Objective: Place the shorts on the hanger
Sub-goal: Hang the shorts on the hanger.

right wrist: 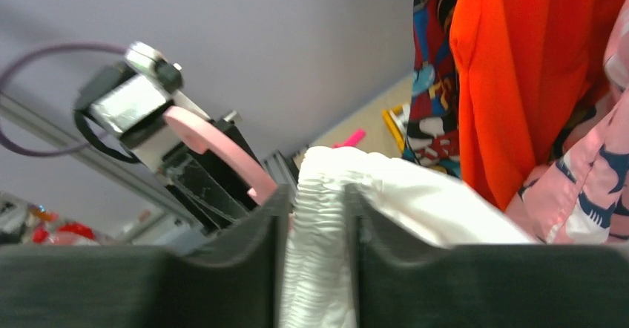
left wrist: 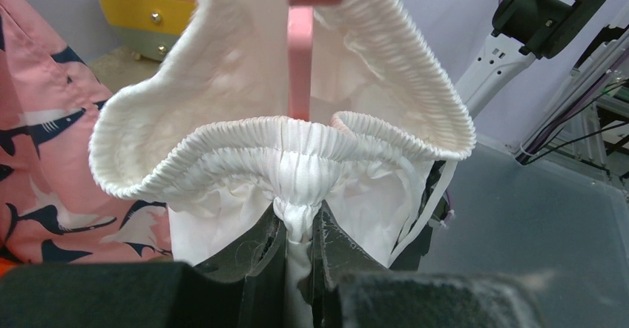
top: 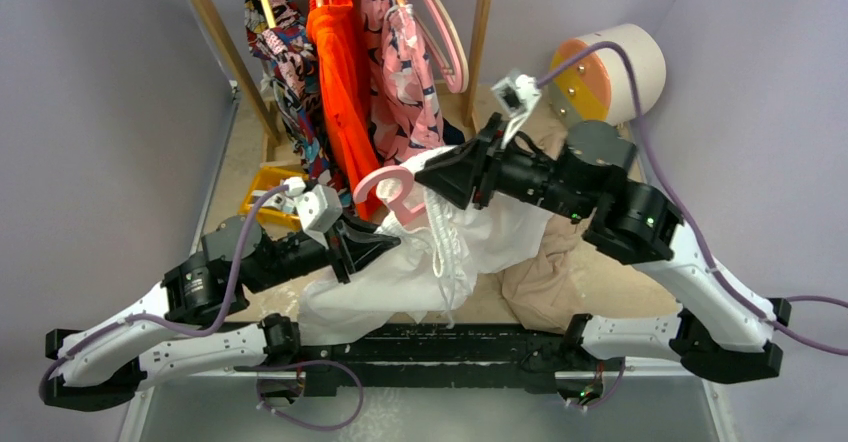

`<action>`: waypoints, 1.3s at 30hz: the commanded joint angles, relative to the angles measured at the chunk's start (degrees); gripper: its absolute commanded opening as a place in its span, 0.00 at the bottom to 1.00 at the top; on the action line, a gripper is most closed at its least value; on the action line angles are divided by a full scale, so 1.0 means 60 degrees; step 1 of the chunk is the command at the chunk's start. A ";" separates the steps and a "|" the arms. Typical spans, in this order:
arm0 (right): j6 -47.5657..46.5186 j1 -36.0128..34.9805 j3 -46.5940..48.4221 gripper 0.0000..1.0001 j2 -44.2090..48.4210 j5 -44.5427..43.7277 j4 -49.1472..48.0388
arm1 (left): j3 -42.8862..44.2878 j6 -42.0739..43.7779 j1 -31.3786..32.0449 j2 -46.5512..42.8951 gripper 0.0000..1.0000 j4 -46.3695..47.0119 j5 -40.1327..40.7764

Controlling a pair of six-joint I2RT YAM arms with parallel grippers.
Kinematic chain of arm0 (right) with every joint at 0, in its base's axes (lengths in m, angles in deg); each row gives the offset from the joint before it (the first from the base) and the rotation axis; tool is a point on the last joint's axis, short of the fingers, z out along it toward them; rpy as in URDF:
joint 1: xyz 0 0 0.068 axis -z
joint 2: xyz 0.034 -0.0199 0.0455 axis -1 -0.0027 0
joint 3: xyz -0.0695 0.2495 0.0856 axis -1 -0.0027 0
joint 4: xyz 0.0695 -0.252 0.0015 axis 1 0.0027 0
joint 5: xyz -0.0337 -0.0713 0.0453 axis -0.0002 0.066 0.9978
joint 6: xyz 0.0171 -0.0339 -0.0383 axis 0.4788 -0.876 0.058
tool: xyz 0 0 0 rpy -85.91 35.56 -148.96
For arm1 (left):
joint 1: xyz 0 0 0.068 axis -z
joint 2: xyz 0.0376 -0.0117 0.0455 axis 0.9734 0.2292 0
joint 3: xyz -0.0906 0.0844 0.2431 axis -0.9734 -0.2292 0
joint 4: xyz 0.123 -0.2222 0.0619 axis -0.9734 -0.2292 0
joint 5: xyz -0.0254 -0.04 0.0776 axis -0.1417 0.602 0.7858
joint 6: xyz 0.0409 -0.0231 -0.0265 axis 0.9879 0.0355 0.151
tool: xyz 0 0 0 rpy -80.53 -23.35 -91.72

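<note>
On both sides of the white shorts over the tabletop, the left gripper is clamped on a bunched fold of the elastic waistband and the right gripper is opening around the opposite edge. The pink hanger stands inside the open waistband, its hook clear of the fabric. Assessment: insertion is done, but settling the shorts on the hanger's arms and releasing them remain.

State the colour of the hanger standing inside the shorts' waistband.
Pink; the hanger shows best in the left wrist view.
</note>
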 commanded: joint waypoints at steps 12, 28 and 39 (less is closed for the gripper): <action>-0.1177 0.0005 0.1602 0.71 0.0110 -0.0493 0.1916 | -0.1763 -0.1167 -0.0005 -0.1440 0.00 0.2831 -0.0027; -0.1910 0.0001 -0.2992 0.71 0.4238 -0.3721 -0.0312 | -0.1747 -0.1678 -0.0005 -0.3413 0.00 0.2596 0.1506; -0.2314 -0.0004 -0.4179 0.71 0.3845 -0.3541 -0.2070 | -0.1145 -0.1731 -0.0006 -0.3227 0.00 0.1970 0.1113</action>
